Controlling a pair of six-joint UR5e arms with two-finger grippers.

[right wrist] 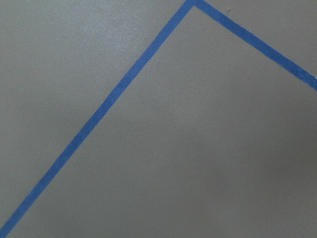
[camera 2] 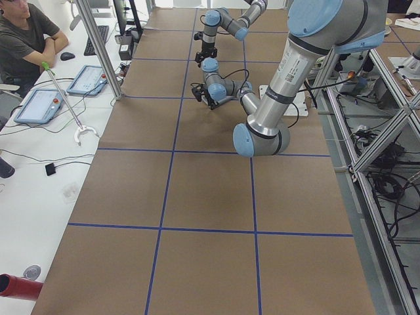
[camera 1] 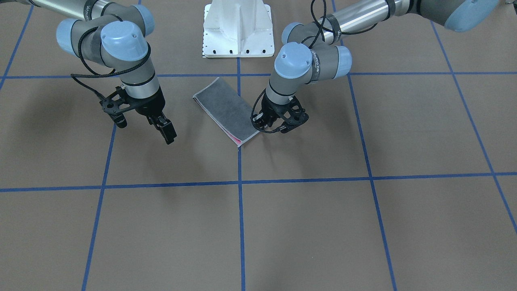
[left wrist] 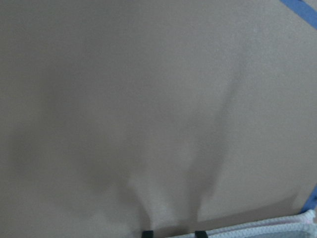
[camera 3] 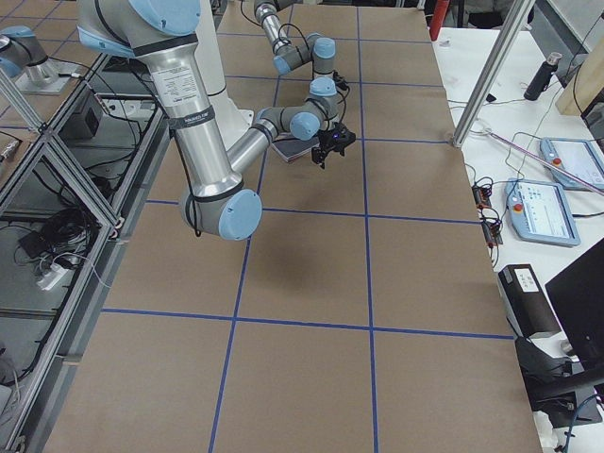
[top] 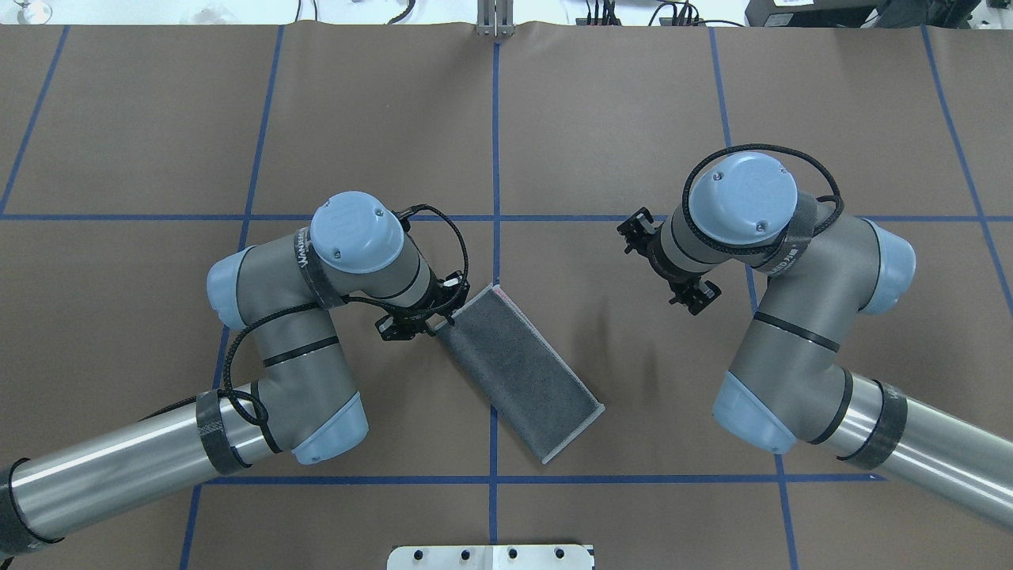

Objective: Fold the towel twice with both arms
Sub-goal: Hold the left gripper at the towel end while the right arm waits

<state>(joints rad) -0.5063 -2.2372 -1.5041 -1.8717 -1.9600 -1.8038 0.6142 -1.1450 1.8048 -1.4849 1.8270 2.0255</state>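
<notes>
One fold looks done: the towel (top: pixel 518 368) lies grey-up mid-counter (top: pixel 633 119). Left fingers (left wrist: pixel 199 233) sit slightly parted at its far corner, empty. Right fingers (camera 1: pixel 167 132) hang wide open, well apart. Next, I judge, both must pinch an end.

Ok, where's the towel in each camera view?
Front-facing: towel centre, below the white base.
Overhead: centre, slanted.
Left side: hidden behind the left arm.
Right side: dark patch under the right arm.
Left wrist: bottom right corner.
Right wrist: not in it.
Landmark: the middle blue tape line it lies across.
</notes>
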